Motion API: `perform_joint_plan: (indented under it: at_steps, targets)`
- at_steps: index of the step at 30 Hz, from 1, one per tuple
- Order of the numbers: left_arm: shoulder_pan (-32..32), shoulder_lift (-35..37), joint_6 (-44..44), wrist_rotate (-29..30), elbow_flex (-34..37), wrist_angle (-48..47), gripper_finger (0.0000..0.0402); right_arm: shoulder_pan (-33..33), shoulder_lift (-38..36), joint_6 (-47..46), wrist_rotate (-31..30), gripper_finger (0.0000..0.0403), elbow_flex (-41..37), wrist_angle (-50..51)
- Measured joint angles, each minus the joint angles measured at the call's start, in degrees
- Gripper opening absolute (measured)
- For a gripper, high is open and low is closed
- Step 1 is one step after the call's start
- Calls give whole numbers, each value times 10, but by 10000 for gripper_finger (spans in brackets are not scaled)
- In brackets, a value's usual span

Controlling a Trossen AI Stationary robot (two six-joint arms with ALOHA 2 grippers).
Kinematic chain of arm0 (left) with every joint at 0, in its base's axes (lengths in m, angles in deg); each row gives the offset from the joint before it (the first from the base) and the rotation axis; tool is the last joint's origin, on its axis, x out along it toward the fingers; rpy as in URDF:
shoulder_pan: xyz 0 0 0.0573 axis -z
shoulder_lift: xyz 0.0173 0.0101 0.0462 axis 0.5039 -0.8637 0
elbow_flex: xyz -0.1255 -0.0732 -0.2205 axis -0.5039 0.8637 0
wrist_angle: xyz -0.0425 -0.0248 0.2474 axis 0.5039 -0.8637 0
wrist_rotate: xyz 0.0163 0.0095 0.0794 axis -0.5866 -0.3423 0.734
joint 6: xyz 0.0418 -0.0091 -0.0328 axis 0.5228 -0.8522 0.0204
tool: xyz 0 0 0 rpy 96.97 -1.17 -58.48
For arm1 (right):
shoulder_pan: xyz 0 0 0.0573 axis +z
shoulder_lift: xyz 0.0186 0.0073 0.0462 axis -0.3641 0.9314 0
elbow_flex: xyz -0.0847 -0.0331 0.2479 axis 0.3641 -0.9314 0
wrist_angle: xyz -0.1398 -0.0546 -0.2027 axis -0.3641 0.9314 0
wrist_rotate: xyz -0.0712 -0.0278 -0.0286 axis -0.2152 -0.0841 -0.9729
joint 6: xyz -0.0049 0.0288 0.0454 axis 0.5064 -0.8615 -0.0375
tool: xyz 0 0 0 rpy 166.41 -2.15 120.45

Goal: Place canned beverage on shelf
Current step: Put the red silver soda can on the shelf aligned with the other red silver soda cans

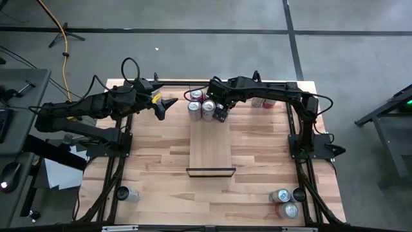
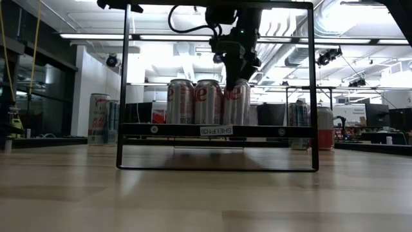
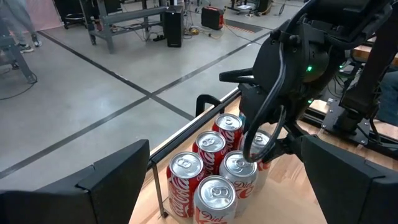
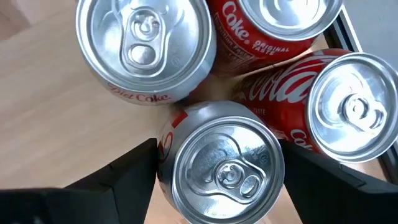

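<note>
Your right gripper (image 4: 217, 180) part-open around a silver can (image 4: 221, 165) at shelf's (image 1: 210, 151) far end, Diet Coke (image 4: 146, 46) touching, tight room, left gripper (image 1: 166, 106) wide open, empty, beside shelf.

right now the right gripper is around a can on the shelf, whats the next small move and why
Probably open the right gripper a little wider and lift straight up. The can between its fingers already stands upright on the shelf beside the other cans, so it likely only needs releasing without bumping them.
</note>
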Motion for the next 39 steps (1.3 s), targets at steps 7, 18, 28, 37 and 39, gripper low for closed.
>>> perform_joint_plan:
  at_steps: [7,18,28,37,39]
  targets:
    - [0,0,0,0,0,0,365,-1,0,-2,0,296,0,-2]
    - [0,0,0,0,0,0,365,-7,0,32,0,296,0,-3]
    - [0,0,0,0,0,0,365,-7,0,39,0,297,0,-3]
    - [0,0,0,0,0,0,365,-7,0,39,-9,297,0,-3]
    - [0,0,0,0,0,0,365,-7,0,39,-9,297,0,-3]
